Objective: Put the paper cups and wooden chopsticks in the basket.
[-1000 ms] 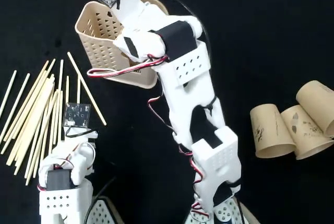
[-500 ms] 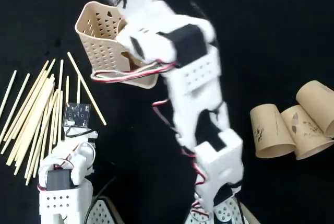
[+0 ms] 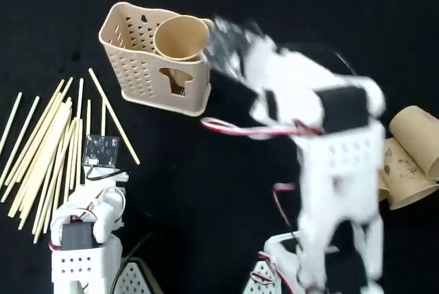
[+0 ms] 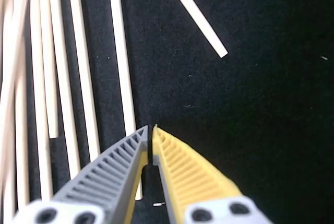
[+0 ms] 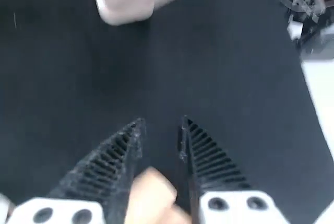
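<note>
The left pincer [image 4: 151, 129] has its grey and yellow fingers pressed together with nothing between them, tips low over the black bench [image 4: 250, 104]. One wooden chopstick [image 4: 122, 78] runs just beside the grey finger and passes under it. The other wooden chopsticks [image 3: 41, 143] lie in a loose bundle on that same side of the pincer. A slanted stick [image 4: 193, 15] lies ahead of the tips, apart from them. The right pincer [image 5: 159, 125] has its black fingers slightly spread and pinches nothing, with bare bench ahead of it. In the high view the right arm [image 3: 329, 143] stands between the basket and the cups lying on the bench. On one side of it the beige perforated basket [image 3: 137, 75] stands upright, and one paper cup [image 3: 180, 37] sits tilted in it, its mouth showing above the rim. On the arm's other side, well apart from the basket, three paper cups [image 3: 415, 129] lie on their sides touching one another, partly hidden behind the arm.
</note>
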